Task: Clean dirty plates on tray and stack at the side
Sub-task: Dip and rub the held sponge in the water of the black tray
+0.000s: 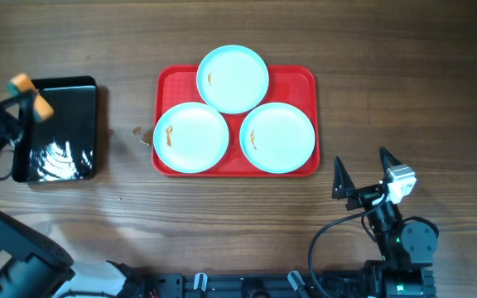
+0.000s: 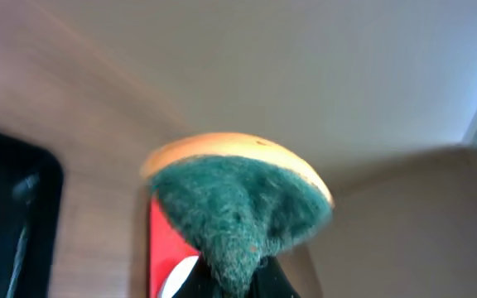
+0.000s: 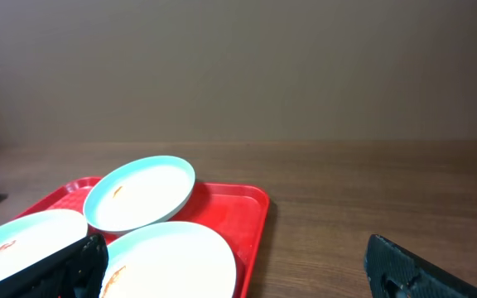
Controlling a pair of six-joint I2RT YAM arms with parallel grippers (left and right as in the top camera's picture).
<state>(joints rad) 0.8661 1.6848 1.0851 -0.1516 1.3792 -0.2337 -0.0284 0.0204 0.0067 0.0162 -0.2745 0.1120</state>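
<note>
Red tray [image 1: 298, 79] mid-tabletop carried three smeared plates [image 1: 233, 79], none stacked; left fingers [image 1: 19, 106] hung at black tray's [image 1: 65, 124] edge.
Left wrist: sponge [image 2: 238, 199] was pinched, orange side outward for wiping.
Right wrist: right fingers [image 3: 421, 269] stood spread toward plates, ready to lift.

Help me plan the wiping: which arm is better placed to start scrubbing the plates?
Left. The left gripper is shut on the green-faced sponge, just left of the red tray of plates; the right gripper stands open and empty.
</note>
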